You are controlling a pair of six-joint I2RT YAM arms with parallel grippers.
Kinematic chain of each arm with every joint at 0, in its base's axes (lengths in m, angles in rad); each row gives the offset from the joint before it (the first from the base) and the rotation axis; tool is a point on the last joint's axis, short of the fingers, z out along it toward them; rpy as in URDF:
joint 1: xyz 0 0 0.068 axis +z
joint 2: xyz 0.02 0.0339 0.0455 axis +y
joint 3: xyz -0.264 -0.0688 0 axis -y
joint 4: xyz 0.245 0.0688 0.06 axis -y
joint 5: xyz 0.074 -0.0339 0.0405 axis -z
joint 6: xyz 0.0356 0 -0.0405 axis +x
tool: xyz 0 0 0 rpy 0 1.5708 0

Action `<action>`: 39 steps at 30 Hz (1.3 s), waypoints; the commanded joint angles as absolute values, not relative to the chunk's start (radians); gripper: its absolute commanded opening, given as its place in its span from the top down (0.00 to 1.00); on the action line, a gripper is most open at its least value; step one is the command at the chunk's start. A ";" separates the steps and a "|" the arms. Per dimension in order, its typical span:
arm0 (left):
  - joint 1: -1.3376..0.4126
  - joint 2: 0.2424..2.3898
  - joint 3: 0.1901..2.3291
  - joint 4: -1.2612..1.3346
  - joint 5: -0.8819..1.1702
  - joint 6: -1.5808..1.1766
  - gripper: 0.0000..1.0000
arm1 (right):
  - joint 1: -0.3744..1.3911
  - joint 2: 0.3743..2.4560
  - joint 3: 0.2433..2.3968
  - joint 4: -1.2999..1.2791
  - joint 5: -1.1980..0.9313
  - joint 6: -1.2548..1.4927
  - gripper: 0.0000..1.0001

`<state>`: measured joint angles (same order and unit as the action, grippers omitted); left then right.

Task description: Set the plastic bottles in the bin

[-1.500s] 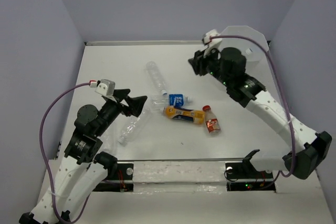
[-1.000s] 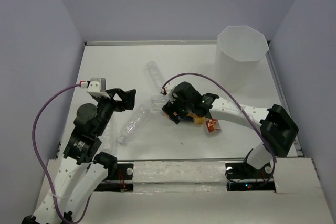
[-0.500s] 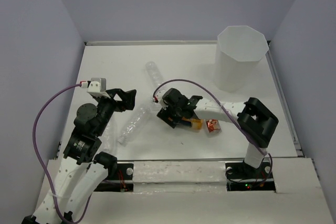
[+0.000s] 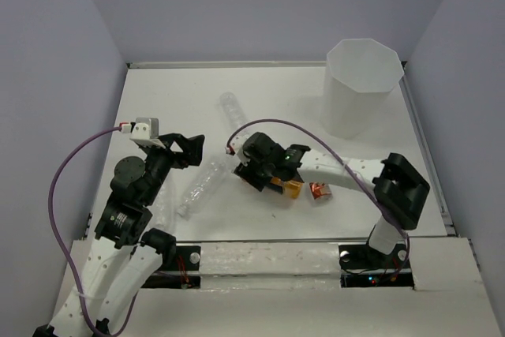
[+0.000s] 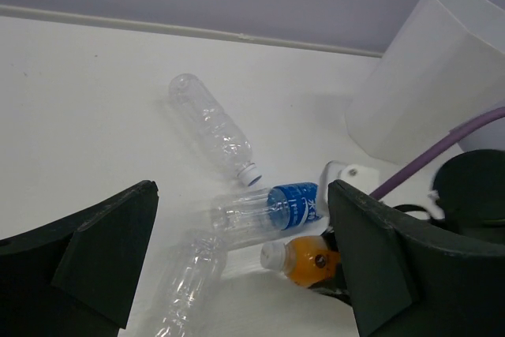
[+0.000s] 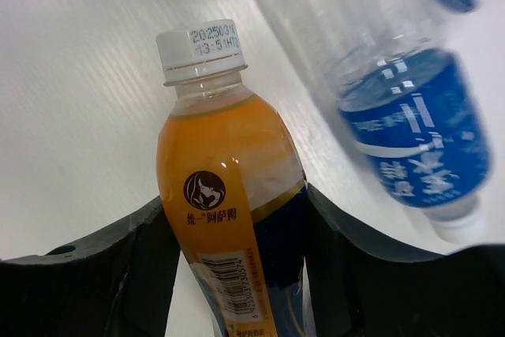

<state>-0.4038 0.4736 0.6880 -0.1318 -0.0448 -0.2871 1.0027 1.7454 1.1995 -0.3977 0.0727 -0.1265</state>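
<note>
My right gripper (image 4: 264,171) is shut on the orange-filled bottle (image 6: 217,195), its fingers (image 6: 118,274) pressed against both sides of the bottle. The bottle lies low over the table, and I cannot tell if it is lifted. The blue-labelled clear bottle (image 6: 410,140) lies just beside it. My left gripper (image 4: 189,147) is open and empty above a clear bottle (image 4: 199,187). A second clear bottle (image 4: 233,110) lies farther back. The red-labelled bottle (image 4: 319,190) lies to the right of the orange one. The white bin (image 4: 361,84) stands at the back right.
The left wrist view shows the bin's wall (image 5: 430,76), the far clear bottle (image 5: 213,128), the blue-labelled bottle (image 5: 272,209) and the orange bottle (image 5: 304,258) held in the right gripper. Grey walls close the table at back and sides.
My right arm swung from beside the bin down to the bottle cluster and closed on the orange bottle, shifting it slightly toward me. My left gripper pulled back a little, then stayed still.
</note>
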 commanded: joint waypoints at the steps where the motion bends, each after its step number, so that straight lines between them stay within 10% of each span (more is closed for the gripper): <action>1: -0.402 0.466 0.727 -0.092 -0.034 -0.288 0.01 | 1.008 1.504 1.268 -0.304 0.152 -0.141 0.59; 10: -0.402 0.449 0.723 -0.089 -0.020 -0.290 0.01 | 0.723 1.287 1.411 0.164 0.413 -0.203 0.65; 23: -0.426 0.414 0.721 -0.091 -0.026 -0.290 0.01 | 0.233 1.577 1.602 0.276 0.474 -0.160 0.65; 30: -0.434 0.423 0.721 -0.091 -0.023 -0.290 0.01 | 0.166 1.531 1.471 0.278 0.460 -0.044 0.06; 39: -0.433 0.449 0.719 -0.087 -0.015 -0.288 0.01 | 0.268 1.307 1.326 0.115 0.249 0.124 0.05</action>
<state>-0.4267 0.4259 0.6880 -0.1314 -0.0288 -0.2897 0.1768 1.4391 1.4155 0.1406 0.3504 0.0299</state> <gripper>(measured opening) 0.989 0.962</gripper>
